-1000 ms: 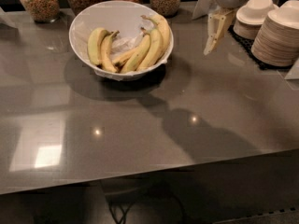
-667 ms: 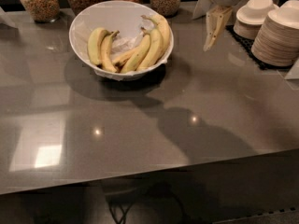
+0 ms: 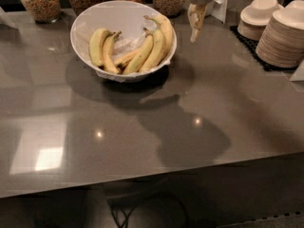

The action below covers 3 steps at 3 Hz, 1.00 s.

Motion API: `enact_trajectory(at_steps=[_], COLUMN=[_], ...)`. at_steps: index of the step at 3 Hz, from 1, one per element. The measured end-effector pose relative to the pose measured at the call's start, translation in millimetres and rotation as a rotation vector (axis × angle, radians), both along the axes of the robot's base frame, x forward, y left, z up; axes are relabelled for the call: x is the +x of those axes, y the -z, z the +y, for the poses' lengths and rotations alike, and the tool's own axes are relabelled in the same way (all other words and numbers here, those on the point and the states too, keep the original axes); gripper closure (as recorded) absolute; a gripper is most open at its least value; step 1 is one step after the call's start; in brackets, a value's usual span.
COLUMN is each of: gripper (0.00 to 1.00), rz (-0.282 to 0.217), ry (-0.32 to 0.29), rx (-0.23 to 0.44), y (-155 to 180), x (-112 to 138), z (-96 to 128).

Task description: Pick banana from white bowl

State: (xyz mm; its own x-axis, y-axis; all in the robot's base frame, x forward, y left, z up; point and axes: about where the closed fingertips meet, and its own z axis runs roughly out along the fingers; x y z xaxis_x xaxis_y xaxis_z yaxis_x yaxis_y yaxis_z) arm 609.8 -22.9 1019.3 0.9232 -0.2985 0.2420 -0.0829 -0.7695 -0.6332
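Observation:
The white bowl [image 3: 80,30] stands at the back middle of the grey counter, lined with crumpled white paper. Several bananas lie in it. The long slim yellow banana [image 3: 154,49] leans on the right side among other long ones. A shorter, plumper pair [image 3: 97,46] lies at the left, and a small thin banana [image 3: 124,58] lies between. My gripper [image 3: 194,32] hangs down from the top edge, just right of the bowl's rim and above the counter. It holds nothing.
Glass jars of grain and nuts [image 3: 40,1] line the back edge behind the bowl. Stacks of cream bowls [image 3: 259,15] and plates [image 3: 285,39] stand at the back right on a dark mat. The counter's front edge [image 3: 152,177] runs across the lower part.
My gripper has moved left, closer to the bowl's right rim. The bowl and the bananas have not moved.

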Motion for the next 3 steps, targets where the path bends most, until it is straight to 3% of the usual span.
enact_trajectory(at_steps=[1, 3], gripper=[0.19, 0.37], rz=[-0.035, -0.058], ry=[-0.071, -0.094], rx=[-0.041, -0.075], y=[10.0, 28.8], x=[5.3, 16.0], z=[8.0, 6.2])
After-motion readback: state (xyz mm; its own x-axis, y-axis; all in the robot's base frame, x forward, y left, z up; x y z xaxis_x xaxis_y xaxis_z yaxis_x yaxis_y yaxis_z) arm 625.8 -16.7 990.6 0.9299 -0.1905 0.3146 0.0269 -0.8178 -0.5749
